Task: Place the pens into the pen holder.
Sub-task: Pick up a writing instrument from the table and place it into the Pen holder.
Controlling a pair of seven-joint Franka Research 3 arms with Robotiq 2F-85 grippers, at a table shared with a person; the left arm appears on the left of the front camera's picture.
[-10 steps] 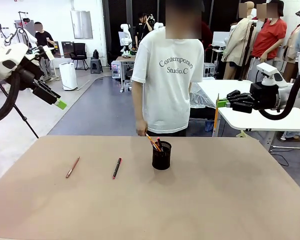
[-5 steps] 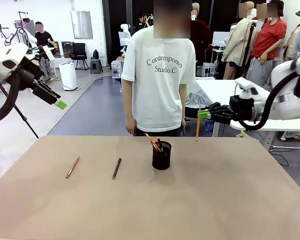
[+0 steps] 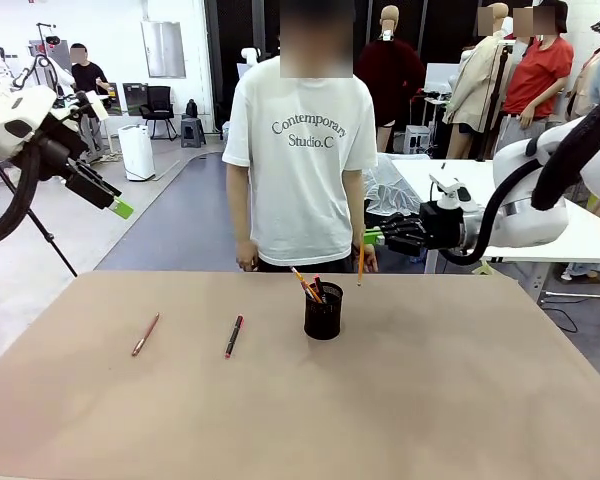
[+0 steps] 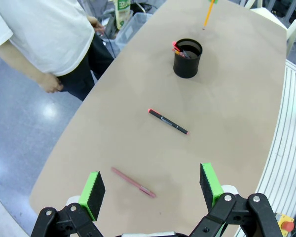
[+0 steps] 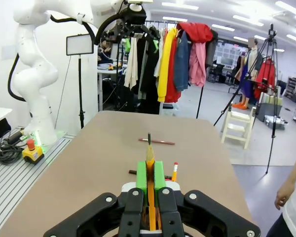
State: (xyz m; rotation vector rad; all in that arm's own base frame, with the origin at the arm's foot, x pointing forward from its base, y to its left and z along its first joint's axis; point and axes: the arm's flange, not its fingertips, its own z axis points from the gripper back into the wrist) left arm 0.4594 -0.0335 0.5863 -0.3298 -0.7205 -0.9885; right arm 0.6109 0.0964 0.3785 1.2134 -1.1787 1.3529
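My right pincer (image 3: 368, 238), clenched on a yellow pencil (image 3: 360, 266), has swung close to the pen holder (image 3: 323, 318), nearly ready to drop it in.

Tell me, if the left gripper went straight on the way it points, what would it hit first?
Probably the table, right by the copper-brown pen ahead of the open left gripper; nothing else seems to lie between, though depth is unclear.

Left arm (image 3: 15, 115) held high, jaws spread wide; right arm (image 3: 525, 205) reaches inward, jaws clamped.
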